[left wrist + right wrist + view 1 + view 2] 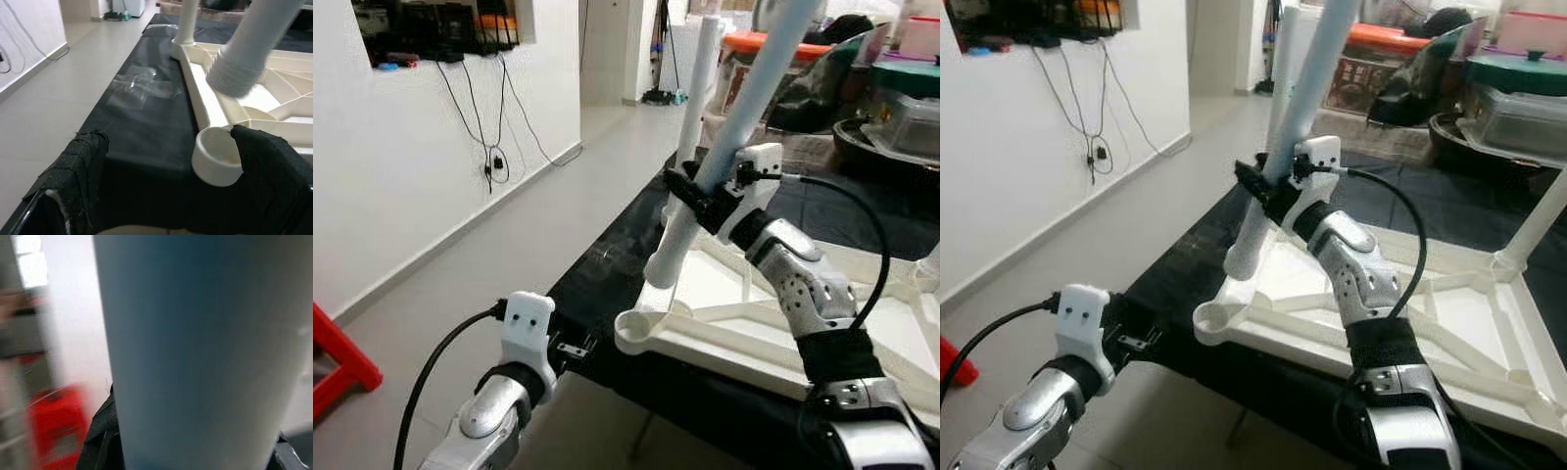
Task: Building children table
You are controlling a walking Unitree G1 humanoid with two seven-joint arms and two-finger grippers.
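While the head views hold steady, I see my right gripper [700,196] clamped around a long pale-blue plastic table leg [744,117], tilted, its threaded end above the round corner socket [641,331] of the upturned white plastic tabletop [724,338] on black sheeting [607,264]. Left wrist: left gripper [168,188] spread wide, empty, flanking that socket. Right wrist: leg fills frame. I judge: straighten the leg, centre it, then lower.
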